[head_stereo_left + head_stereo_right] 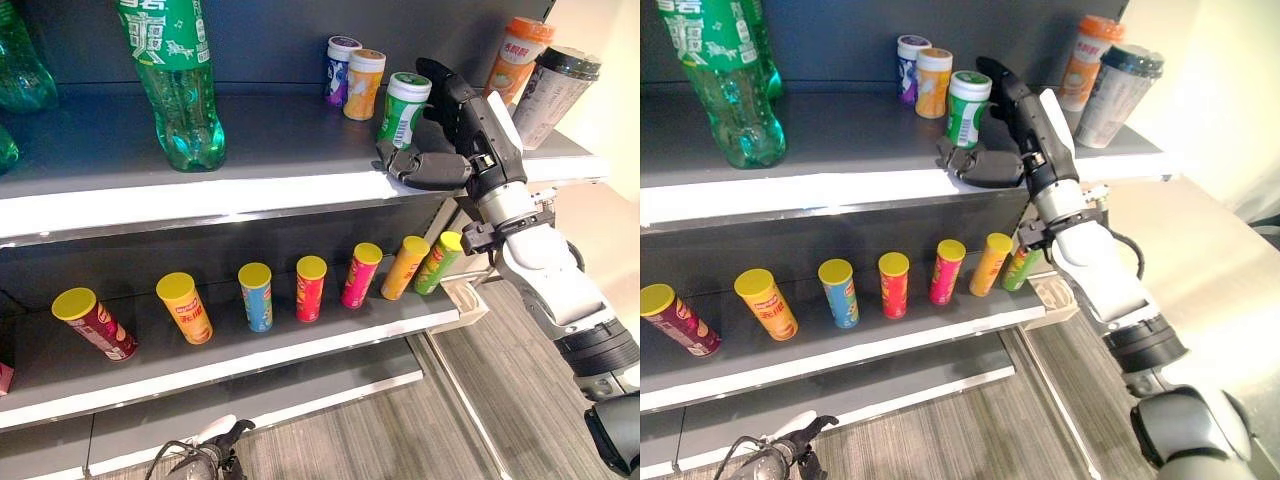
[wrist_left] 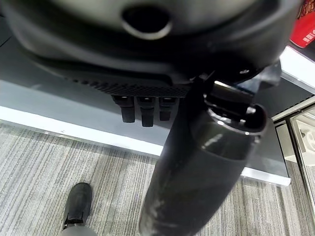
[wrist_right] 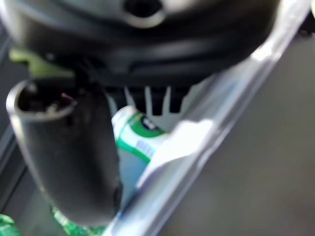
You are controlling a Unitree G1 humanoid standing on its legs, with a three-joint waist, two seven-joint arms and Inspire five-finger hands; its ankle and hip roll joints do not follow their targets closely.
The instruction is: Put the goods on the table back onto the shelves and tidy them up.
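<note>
Hovering right hand (image 1: pixel 432 165), fingers spread open and empty, beside green tub (image 1: pixel 404 108) near shelf edge (image 1: pixel 250 200); could nudge it over.

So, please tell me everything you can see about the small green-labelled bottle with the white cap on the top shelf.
The green-labelled bottle is a small cylinder, plastic by its look, with a white cap and a barcode on its side. It stands upright near the top shelf's front edge. The right hand is beside it with spread fingers; contact cannot be told.
</note>
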